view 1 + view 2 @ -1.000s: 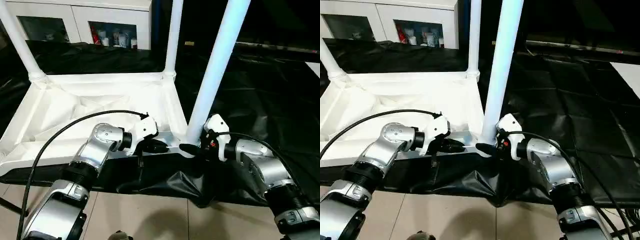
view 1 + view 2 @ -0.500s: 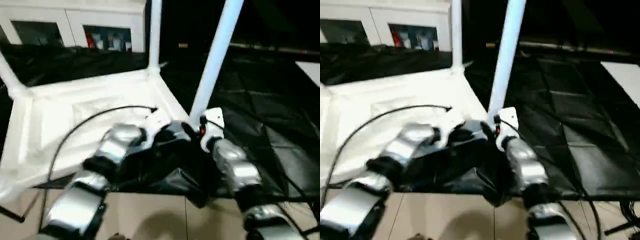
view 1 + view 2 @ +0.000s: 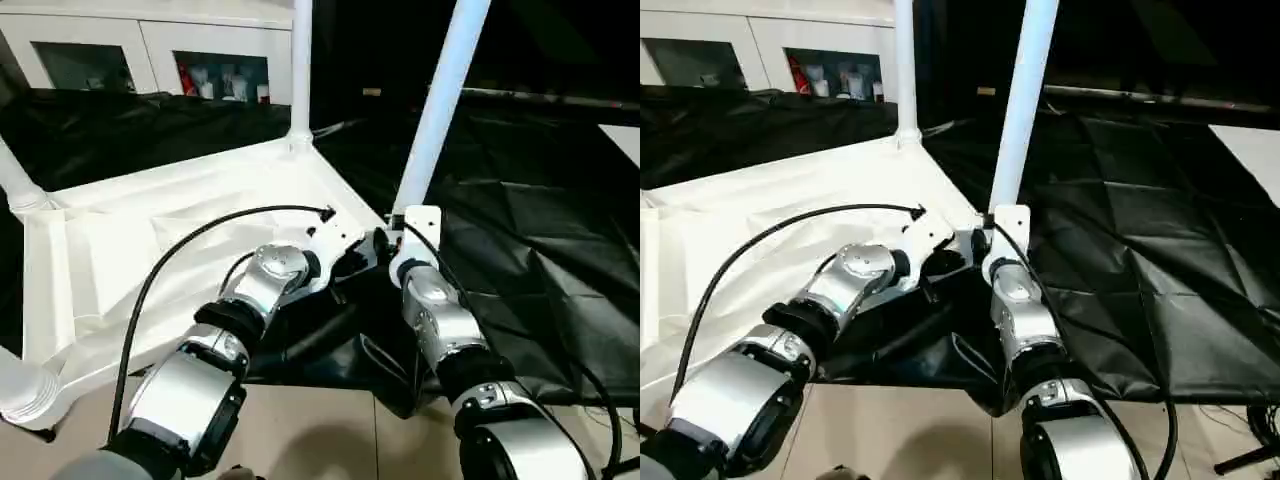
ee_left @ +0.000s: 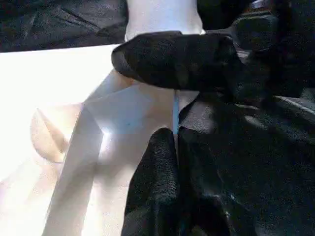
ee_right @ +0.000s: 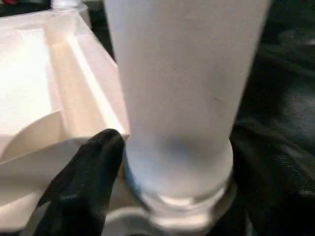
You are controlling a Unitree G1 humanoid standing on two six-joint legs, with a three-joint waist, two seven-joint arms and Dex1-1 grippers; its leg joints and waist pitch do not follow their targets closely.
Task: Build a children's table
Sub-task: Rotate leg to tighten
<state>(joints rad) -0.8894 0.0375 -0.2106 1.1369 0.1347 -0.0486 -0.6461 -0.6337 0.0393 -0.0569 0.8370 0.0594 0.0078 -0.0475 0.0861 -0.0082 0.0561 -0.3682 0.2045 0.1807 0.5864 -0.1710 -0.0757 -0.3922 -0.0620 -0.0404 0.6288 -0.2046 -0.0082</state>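
Observation:
The children's table lies upside down, its white top [image 3: 150,250] showing the ribbed underside. Four white legs stand in its corner sockets: a far one [image 3: 300,70], two on the left [image 3: 15,185] and the near-right one [image 3: 440,110]. My right gripper [image 3: 385,243] is shut on the base of that near-right leg [image 5: 182,98], with one black finger [image 5: 88,182] against its collar. My left gripper [image 3: 347,265] sits just beside it, shut on the top's thin rim [image 4: 175,110] at the same corner. The left fingertips [image 4: 157,162] press together there.
A black sheet [image 3: 540,230] covers the surface under and to the right of the table. A white glass-door cabinet [image 3: 150,55] stands behind. Pale floor [image 3: 300,430] lies at the near edge. A black cable [image 3: 180,260] arcs over my left forearm.
The table top has swung round, so its near edge now runs diagonally. Both grippers went with the held corner, and both arms reach further forward.

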